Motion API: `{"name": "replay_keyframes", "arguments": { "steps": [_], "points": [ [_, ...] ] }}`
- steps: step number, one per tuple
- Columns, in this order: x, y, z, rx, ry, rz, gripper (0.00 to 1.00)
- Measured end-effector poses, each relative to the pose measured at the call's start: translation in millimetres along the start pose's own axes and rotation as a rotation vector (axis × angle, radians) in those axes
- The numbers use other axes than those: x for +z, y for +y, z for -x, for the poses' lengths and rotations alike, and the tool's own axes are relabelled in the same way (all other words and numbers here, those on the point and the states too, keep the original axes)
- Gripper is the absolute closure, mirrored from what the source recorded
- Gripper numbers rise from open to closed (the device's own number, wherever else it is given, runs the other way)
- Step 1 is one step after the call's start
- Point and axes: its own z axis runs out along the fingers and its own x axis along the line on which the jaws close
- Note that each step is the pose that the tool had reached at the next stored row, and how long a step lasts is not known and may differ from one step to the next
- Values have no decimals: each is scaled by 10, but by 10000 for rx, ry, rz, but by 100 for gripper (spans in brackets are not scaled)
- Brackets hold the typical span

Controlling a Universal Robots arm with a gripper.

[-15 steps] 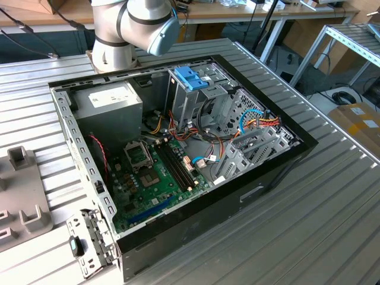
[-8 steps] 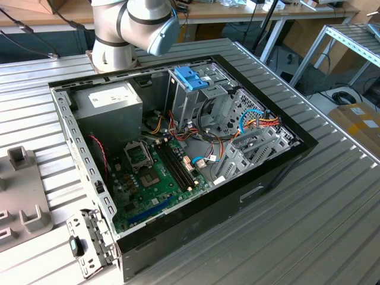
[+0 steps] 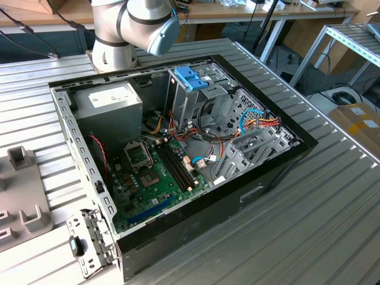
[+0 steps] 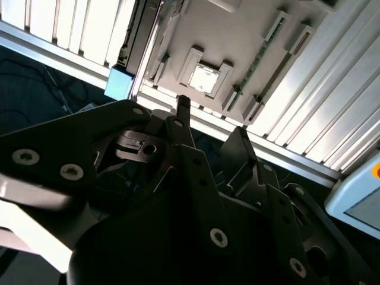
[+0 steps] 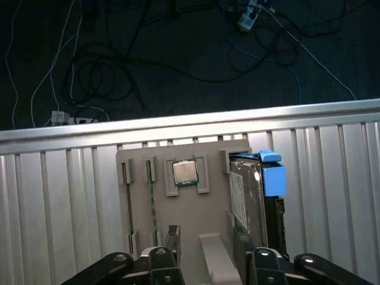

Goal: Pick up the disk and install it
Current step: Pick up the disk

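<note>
The disk (image 5: 246,193), silver-grey with a white label and a blue carrier frame (image 5: 273,178), stands on edge in a slot of a grey fixture plate (image 5: 190,219). In the second wrist view its blue frame (image 4: 122,83) shows at the plate's edge. My gripper (image 5: 211,264) hovers well above the plate, open, with nothing between its dark fingers (image 5: 261,261). One finger lines up roughly with the disk. The black gripper linkage (image 4: 196,196) fills the near part of the second wrist view.
An open computer case (image 3: 178,148) sits on the slatted metal table (image 3: 297,225), with a motherboard, a grey power supply box (image 3: 110,101) and a drive cage with a blue latch (image 3: 191,77). A processor chip (image 5: 185,172) rests in the fixture plate. Cables lie on the floor beyond the table edge.
</note>
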Motion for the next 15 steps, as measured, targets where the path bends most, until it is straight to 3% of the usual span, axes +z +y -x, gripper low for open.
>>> {"name": "replay_keyframes", "arguments": {
  "steps": [15],
  "points": [
    [0, 0, 0, -1578, 70, 39, 52]
  ]
}}
